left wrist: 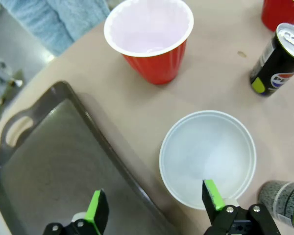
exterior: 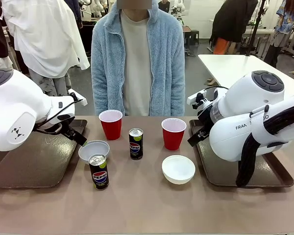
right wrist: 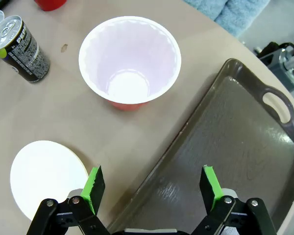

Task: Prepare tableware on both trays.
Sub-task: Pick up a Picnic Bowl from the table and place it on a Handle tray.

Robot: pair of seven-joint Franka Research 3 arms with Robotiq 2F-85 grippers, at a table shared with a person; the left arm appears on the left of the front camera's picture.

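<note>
2 brown trays lie on the surface [exterior: 147, 205], the left tray [exterior: 29, 166] along its left edge and the right tray [exterior: 220, 174] along its right edge. Between them stand the left cup [exterior: 111, 124], the right cup [exterior: 173, 133] and the far can [exterior: 135, 143]. The near can [exterior: 99, 172] stands just before the left bowl [exterior: 93, 149]. The right bowl [exterior: 178, 169] sits beside the right tray. The left end effector [left wrist: 154, 196] is spread wide, 1 finger over the left tray and 1 at the left bowl's rim. The right end effector [right wrist: 152, 178] is also spread and straddles the right tray's rim.
</note>
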